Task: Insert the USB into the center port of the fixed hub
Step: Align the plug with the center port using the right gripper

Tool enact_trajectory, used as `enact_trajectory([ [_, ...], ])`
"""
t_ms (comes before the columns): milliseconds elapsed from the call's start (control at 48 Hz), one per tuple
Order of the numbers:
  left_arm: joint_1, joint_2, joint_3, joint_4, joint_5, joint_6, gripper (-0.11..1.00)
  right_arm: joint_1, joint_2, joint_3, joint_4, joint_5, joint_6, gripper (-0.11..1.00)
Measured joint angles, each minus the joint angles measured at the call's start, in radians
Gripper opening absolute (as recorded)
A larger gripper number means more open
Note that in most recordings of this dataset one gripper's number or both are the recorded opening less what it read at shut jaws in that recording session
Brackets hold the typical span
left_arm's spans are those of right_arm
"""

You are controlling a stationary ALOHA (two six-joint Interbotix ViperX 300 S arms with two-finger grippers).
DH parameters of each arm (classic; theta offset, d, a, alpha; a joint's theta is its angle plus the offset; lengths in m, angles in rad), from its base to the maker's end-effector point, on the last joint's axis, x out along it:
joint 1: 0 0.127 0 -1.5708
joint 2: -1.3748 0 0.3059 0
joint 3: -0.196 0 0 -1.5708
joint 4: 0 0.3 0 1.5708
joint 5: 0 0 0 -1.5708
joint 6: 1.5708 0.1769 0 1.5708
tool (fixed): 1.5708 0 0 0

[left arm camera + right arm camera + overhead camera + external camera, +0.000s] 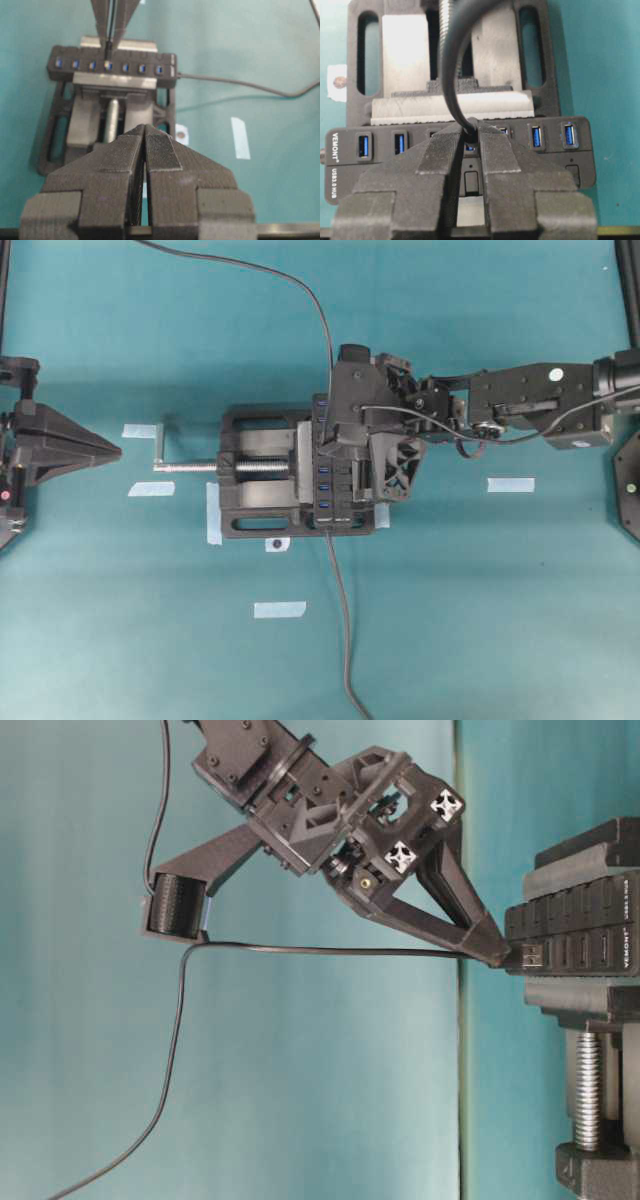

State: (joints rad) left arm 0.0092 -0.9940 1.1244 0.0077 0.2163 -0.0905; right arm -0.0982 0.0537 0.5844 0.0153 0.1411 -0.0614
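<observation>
Right gripper (pixel 470 142) clamped on the USB (pixel 527 957), its cable (pixel 320 950) trailing back from between the fingers; grip taken right at the plug end, presumably so the tip stays stiff while it is pushed; plug tip sits at the center port (pixel 108 64) of the fixed hub (pixel 580 160), centre of the right wrist frame; from the table-level view the metal tip looks just at or barely inside the slot, depth hard to judge

Hub held in the black vise (pixel 255 515) mid-frame overhead, silver screw (pixel 190 467) pointing left; clamping keeps the port row facing the approaching arm and stops the bar sliding under insertion force; hub's own cable (pixel 240 85) runs off to the right in the left wrist view

Left gripper (pixel 145 165) jaws together, holding nothing, parked at left edge of overhead frame, well apart from the vise; acts mainly as a camera on the port row

Writing: "VEMONT" and "USB3.0 HUB" in white on the hub's left end, right wrist view; "VEMONT" also legible in the table-level view; blue tape strips (pixel 510 484) on the desk (pixel 500 620), unmarked
</observation>
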Motion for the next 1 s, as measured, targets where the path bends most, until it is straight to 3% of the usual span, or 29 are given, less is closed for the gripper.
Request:
enact_trajectory([
  [1001,0.0,-0.002,0.003,0.0,0.0,0.0,0.0,0.006,0.005,0.0,0.0,0.032,0.0,0.11],
])
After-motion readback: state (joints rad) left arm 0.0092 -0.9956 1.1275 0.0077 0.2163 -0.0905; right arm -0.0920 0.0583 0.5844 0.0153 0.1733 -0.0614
